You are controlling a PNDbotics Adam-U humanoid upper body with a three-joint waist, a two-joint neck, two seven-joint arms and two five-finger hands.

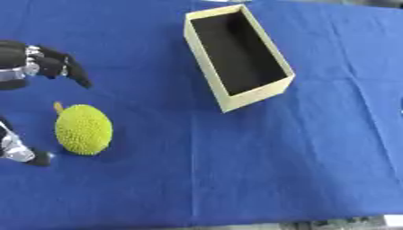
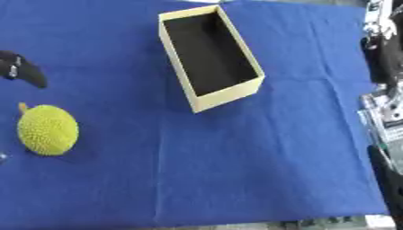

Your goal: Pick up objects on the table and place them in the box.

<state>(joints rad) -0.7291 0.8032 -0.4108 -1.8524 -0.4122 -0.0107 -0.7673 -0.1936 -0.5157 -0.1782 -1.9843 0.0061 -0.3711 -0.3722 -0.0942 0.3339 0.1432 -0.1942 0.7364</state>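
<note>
A bumpy yellow-green fruit (image 1: 83,130) lies well left of the open, empty cream box (image 1: 237,55).

Open cloth (image 1: 157,179) between fruit (image 1: 83,130), box (image 1: 238,56).

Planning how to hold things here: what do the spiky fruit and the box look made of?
The yellow-green fruit: bumpy, matte skin all over, likely moulded plastic or foam, though a real fruit can't be ruled out. The box: pale, flat, thin walls with a dark inside, probably cardboard.
</note>
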